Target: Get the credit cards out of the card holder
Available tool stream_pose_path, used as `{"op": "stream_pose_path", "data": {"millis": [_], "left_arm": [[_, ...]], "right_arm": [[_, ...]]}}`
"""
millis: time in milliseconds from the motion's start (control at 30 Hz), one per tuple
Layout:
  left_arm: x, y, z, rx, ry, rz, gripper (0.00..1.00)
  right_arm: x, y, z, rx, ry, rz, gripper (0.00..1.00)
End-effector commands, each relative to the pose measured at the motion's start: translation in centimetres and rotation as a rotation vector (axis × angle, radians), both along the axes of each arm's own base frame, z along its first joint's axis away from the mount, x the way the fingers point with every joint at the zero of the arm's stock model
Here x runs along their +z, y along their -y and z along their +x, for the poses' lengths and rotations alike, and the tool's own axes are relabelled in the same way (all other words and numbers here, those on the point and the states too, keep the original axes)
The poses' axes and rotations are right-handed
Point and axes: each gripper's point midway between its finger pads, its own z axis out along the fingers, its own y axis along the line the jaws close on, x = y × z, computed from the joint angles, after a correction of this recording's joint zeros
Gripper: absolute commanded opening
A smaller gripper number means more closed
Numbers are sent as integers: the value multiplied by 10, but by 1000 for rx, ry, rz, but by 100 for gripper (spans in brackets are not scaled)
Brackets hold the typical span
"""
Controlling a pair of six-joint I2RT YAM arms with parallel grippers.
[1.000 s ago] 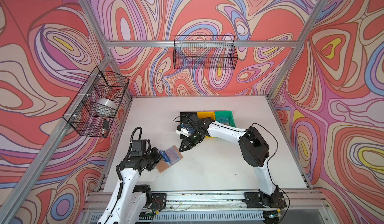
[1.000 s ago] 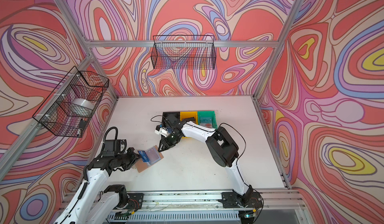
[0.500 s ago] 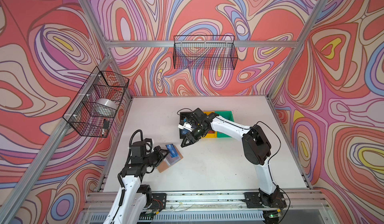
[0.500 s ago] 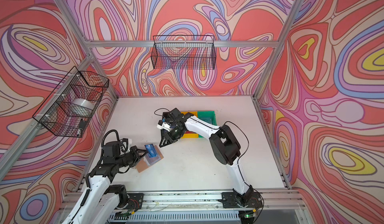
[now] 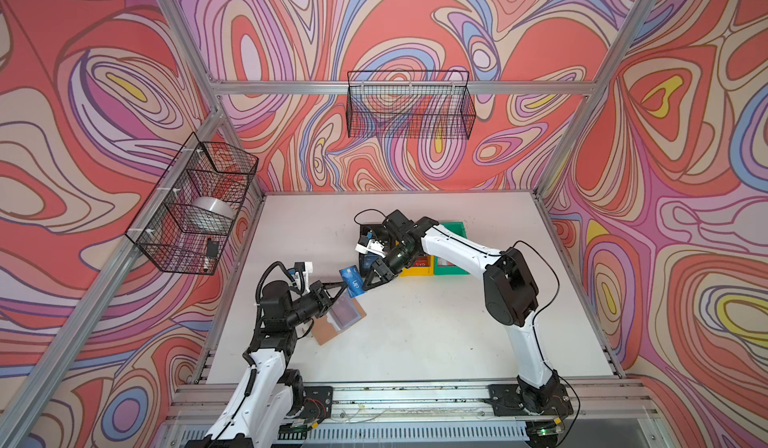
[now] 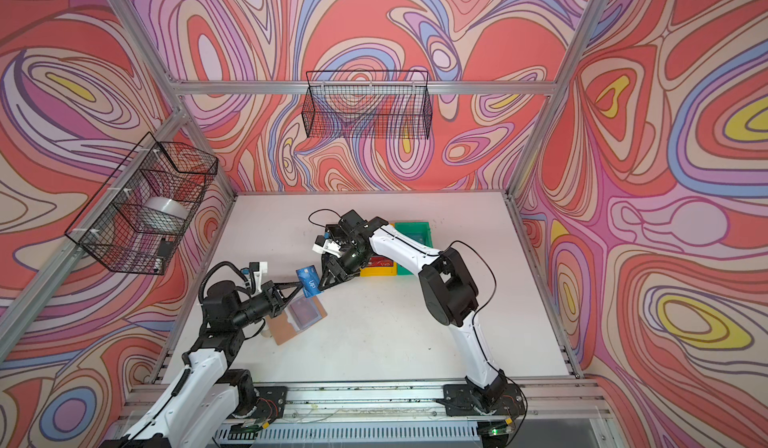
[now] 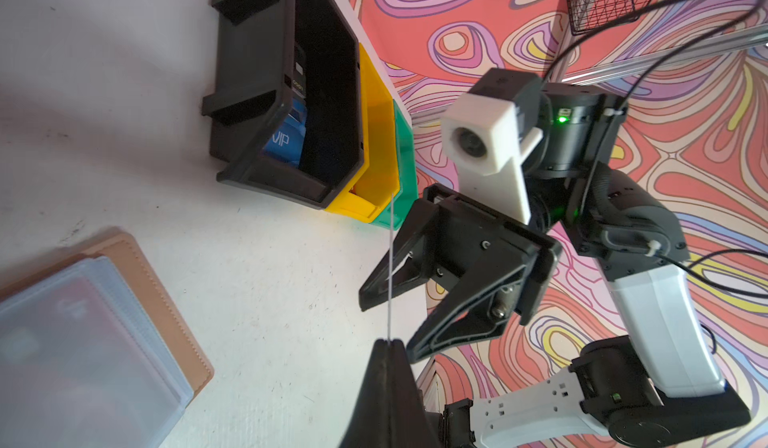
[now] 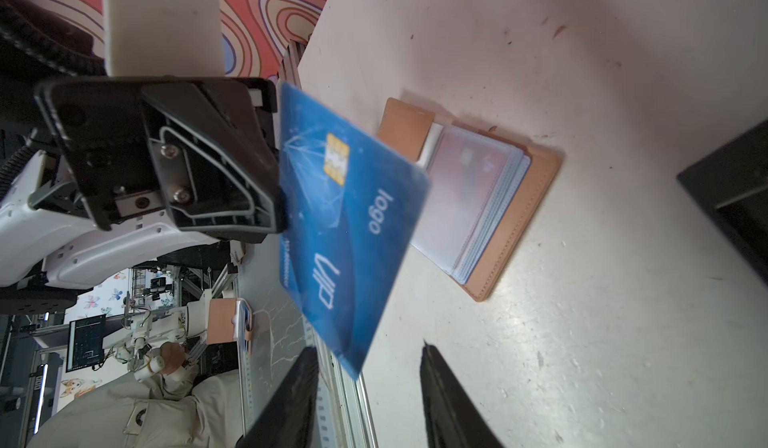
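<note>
My left gripper is clamped on one edge of the thin blue plastic "VIP" card, holding it clear above the open tan leather card holder on the white table, so my right gripper, jaws apart, can take its free end

Glossy blue plastic card with white VIP lettering, its gold chip metallic; a tan leather-like card holder, matt with stitched edges, carrying cloudy clear plastic sleeves. The white tabletop is matt, scuffed and speckled. A black plastic bin, yellow plastic bin and green plastic bin are smooth mouldings. Black wire-mesh baskets hang from brushed aluminium rails.
</note>
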Motion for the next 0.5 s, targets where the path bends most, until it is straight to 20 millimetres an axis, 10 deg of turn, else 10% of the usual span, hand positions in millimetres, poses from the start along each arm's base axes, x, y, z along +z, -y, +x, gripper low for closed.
{"op": "stream_pose_path", "data": {"millis": [0, 467], "left_arm": [[13, 2, -1, -19, 65, -21, 0], [-5, 0, -1, -2, 3, -11, 0]], "right_arm": [[1, -5, 0, 19, -8, 20, 43], [21, -14, -11, 60, -95, 182, 38]]}}
